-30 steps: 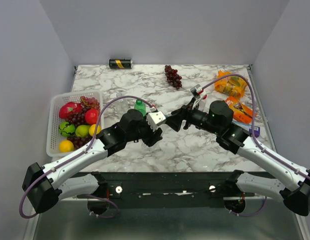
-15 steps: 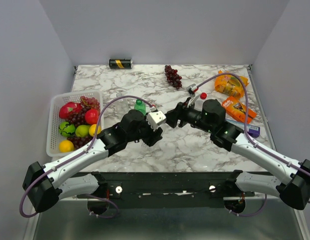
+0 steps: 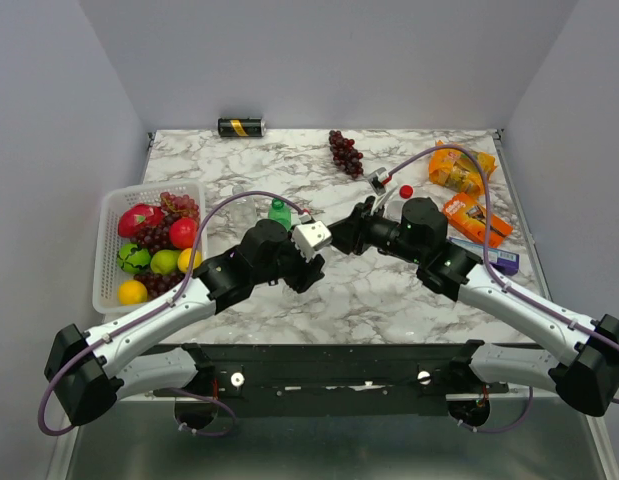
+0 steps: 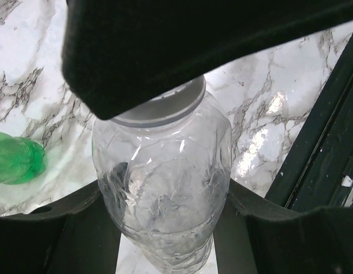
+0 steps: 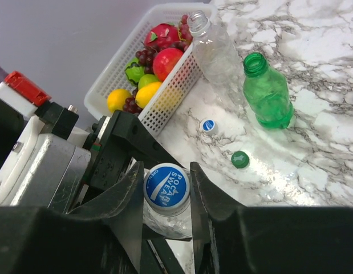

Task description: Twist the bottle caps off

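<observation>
My left gripper (image 4: pixel 165 234) is shut on the body of a clear bottle (image 4: pixel 165 171), held above the table's middle. My right gripper (image 5: pixel 166 193) is shut on that bottle's blue cap (image 5: pixel 166 185), one finger (image 5: pixel 128 205) on each side of it. From above, the left gripper (image 3: pixel 311 262) and right gripper (image 3: pixel 341 242) meet tip to tip and hide the bottle. A green bottle (image 5: pixel 266 94) and another clear bottle (image 5: pixel 213 51) stand uncapped by the basket. On the marble lie a loose blue-and-white cap (image 5: pixel 208 126) and a green cap (image 5: pixel 240 159).
A white basket (image 3: pixel 109 215) of fruit sits at the left edge. A black-and-gold can (image 3: pixel 240 127) lies at the back, with grapes (image 3: pixel 345 152) near it. Orange snack packets (image 3: pixel 459 170) and a clear bottle with a red cap (image 3: pixel 406 191) are to the right, behind my right arm.
My right gripper has moved left to the held bottle and shut on its blue cap. The left arm has kept still with the bottle.
</observation>
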You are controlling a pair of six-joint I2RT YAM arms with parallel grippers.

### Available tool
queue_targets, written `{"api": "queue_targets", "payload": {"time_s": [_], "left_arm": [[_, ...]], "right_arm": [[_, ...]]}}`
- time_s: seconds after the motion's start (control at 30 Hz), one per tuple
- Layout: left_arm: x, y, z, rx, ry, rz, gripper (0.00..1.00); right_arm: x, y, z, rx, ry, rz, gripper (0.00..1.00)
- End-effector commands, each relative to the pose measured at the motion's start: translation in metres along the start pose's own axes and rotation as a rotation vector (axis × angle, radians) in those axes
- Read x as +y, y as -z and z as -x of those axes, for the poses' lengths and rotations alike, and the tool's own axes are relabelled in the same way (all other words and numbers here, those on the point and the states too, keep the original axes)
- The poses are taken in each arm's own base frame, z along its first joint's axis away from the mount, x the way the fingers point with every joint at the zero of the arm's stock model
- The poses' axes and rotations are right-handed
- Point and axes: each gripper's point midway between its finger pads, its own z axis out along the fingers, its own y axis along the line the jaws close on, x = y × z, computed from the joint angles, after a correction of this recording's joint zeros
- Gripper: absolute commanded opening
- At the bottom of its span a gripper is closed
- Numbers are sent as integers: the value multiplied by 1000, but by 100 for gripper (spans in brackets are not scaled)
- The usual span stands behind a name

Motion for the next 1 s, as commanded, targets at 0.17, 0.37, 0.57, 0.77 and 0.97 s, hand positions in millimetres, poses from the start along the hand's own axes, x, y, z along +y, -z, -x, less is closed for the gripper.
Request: {"api": "queue_targets", "payload": {"time_s": [0.17, 0.37, 0.57, 0.77, 0.97], "left_arm": [[-22, 9, 24, -101, -55, -122, 33], [-58, 18, 28, -124, -111, -340, 34], [-113, 51, 34, -201, -167, -691, 37], [-133, 68, 32, -196, -169, -859, 37], [-139, 70, 29, -172, -146, -915, 37]], "right_arm": [[23, 10, -4, -9, 86, 141, 20], [45, 30, -12, 29, 211, 313, 17], [79, 60, -37, 133, 237, 586, 17], [97, 84, -55, 197, 283, 762, 18], [99, 89, -59, 211, 315, 813, 21]]}}
